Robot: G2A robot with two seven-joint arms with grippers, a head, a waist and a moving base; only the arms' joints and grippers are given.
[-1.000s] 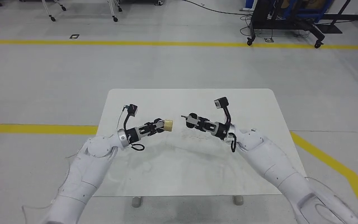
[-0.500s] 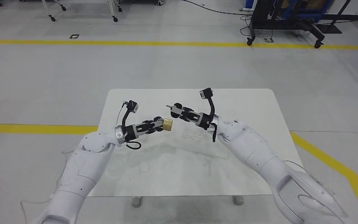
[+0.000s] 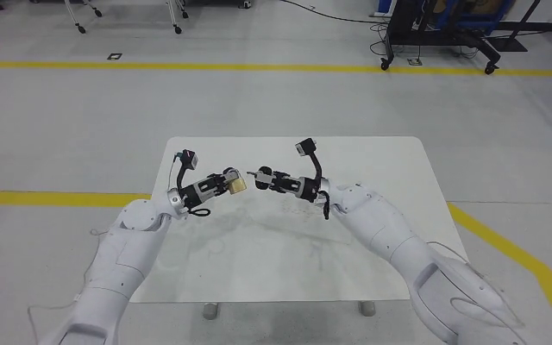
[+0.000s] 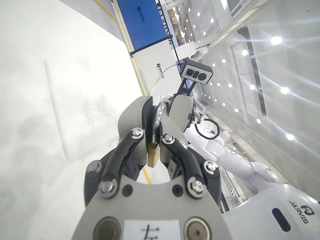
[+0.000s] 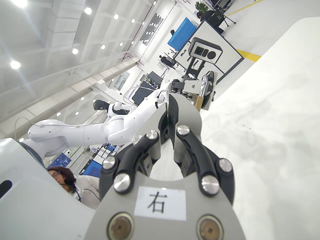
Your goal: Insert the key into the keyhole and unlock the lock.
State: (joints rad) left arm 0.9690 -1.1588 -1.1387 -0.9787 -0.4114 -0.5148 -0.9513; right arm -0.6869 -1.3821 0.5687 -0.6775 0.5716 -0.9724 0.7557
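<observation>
Brass lock sits in the left tool, carried above the white bench. The tool is clamped on it: a silvery part, likely the shackle, is pinched in the grip. The brass body juts out on the side facing the right tool.

The right tool is closed tight on the key. A thin sliver of blade pokes out ahead of it, aimed at the lock. In the right wrist view the key is edge-on and hard to make out.

Change over the last 1 s:
- 1 s back, the 2 tools faced each other with a plain gap between key tip and lock.
- At 0.5 s, the right tool had swung in closer, sitting a little off the lock's line.
- Now both have drifted toward the left arm's side. The key tip is just beside the brass body. Touching or not, cannot tell.

Meaning: the approach looks done, and alignment is the step in hand. By my judgement the key is not yet seated. The keyhole face is too small to see.

The next move likely calls for a short straight push along the right tool's axis, then a twist.

Risks:
- A blade off-line could skate over the brass.
- The lock could pivot on its shackle inside the left tool's grip.
</observation>
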